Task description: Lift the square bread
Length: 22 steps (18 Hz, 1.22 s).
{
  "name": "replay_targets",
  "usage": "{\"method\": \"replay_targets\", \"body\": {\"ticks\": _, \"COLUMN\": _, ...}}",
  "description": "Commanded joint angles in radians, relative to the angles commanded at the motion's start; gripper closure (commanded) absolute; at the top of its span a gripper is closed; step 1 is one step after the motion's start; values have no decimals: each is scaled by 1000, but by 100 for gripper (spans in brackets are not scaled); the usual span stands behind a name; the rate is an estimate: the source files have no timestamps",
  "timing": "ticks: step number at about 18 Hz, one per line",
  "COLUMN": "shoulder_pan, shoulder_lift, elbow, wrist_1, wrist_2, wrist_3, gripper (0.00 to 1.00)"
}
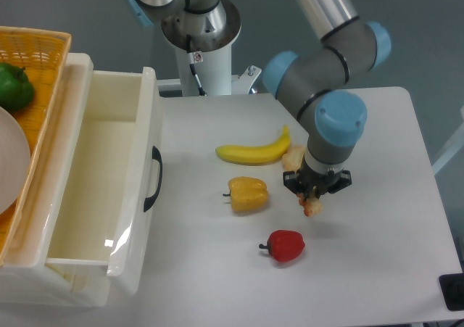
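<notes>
The square bread (312,207), a small orange-brown piece with pale patches, hangs from my gripper (316,191), which is shut on its upper end. Only its lower end shows below the fingers, and it appears to be lifted well clear of the white table (377,196). The gripper points straight down, to the right of the yellow pepper (247,193) and above and right of the red pepper (286,246).
A pale cream bun (293,156) lies just left of the wrist, beside the banana (253,151). A white open drawer box (101,189) with a black handle stands at the left, and a wicker basket (32,51) with a green pepper sits to the left of it.
</notes>
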Motion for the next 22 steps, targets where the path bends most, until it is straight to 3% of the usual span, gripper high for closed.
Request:
{"method": "replay_targets", "body": {"ticks": 7, "shoulder_pan": -18, "shoulder_lift": 72, "elbow": 6, "wrist_1": -41, "wrist_2": -26, "wrist_3": 40, "gripper": 71}}
{"method": "replay_targets", "body": {"ticks": 22, "shoulder_pan": -38, "shoulder_lift": 77, "elbow": 0, "wrist_1": -43, "wrist_2": -26, "wrist_3": 80, "gripper": 71}}
